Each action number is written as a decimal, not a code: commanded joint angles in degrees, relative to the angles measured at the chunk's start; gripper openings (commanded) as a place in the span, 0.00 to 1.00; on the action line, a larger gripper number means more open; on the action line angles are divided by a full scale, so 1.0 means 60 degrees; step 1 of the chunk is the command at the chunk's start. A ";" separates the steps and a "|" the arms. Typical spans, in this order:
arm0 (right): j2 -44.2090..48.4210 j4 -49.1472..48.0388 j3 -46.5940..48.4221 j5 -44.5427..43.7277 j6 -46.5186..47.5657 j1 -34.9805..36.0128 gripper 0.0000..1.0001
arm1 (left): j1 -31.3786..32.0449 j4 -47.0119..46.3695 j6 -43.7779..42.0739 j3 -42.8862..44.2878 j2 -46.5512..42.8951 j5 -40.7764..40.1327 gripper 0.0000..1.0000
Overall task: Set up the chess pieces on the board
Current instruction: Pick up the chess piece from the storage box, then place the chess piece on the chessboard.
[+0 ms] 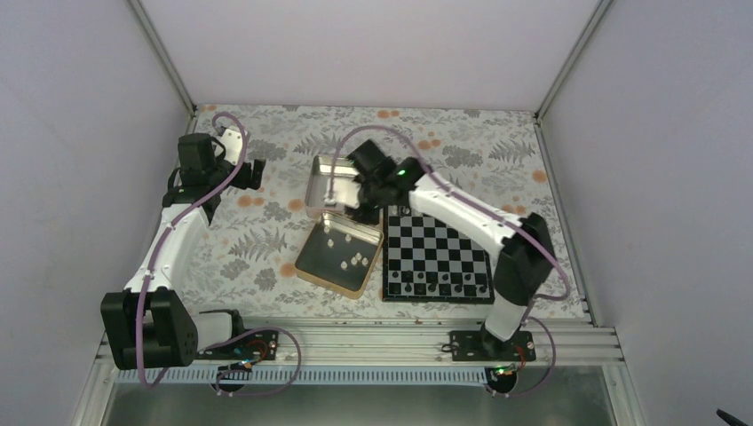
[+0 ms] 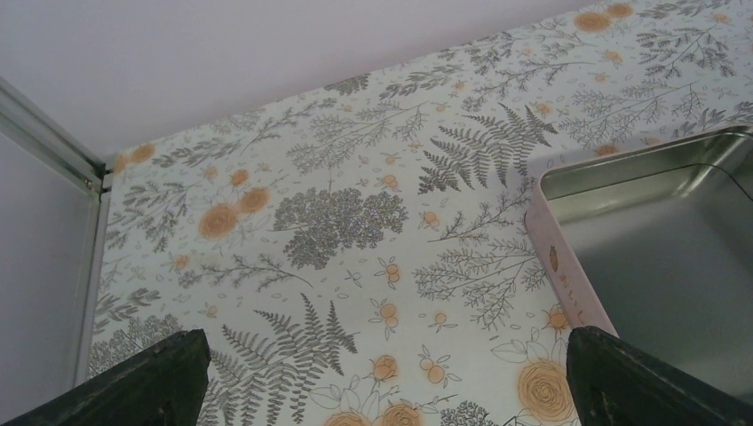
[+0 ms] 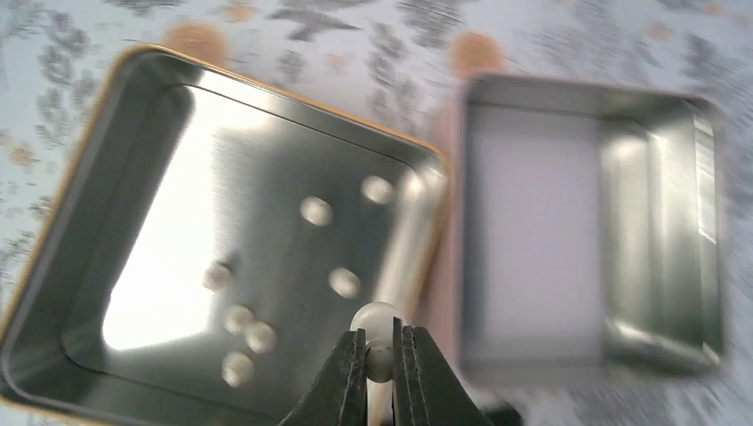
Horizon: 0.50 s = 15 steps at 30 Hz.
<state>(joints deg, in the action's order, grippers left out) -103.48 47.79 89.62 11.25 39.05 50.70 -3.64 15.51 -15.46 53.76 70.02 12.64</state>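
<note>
The black-and-silver chequered board (image 1: 437, 257) lies right of centre with dark pieces along its near rows. Several cream-white chess pieces (image 1: 358, 258) (image 3: 315, 211) lie loose in the gold-rimmed tin (image 1: 306, 266) (image 3: 107, 133) left of the board. My right gripper (image 1: 362, 211) (image 3: 380, 348) hovers over that tin's far corner, shut on one cream-white chess piece (image 3: 376, 321) that sticks out between its fingertips. My left gripper (image 1: 258, 173) (image 2: 382, 377) is open over the bare cloth at the far left, nothing between its fingers (image 2: 146, 377).
A second, empty metal tin (image 1: 321, 182) (image 2: 675, 257) (image 3: 586, 231) sits behind the gold-rimmed one, touching it. The floral cloth (image 1: 266, 240) covers the table, with white walls on three sides. An aluminium rail (image 1: 373, 342) carries both arm bases at the near edge.
</note>
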 commanded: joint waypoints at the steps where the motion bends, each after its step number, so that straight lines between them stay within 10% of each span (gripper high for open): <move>1: 0.0882 0.0328 -0.0576 -0.0090 -0.0156 -0.1153 0.05 | -0.0050 -0.0098 -0.0045 -0.0037 -0.0026 0.0061 1.00; 15: 0.0702 -0.0658 -0.2699 0.0129 0.0142 -0.2961 0.06 | -0.0042 -0.0037 -0.0016 0.0021 0.0005 0.0178 1.00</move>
<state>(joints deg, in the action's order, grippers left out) -97.19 47.24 74.13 11.18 39.33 33.93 -3.64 15.51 -15.46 53.76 70.02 12.71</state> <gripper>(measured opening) 0.064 0.999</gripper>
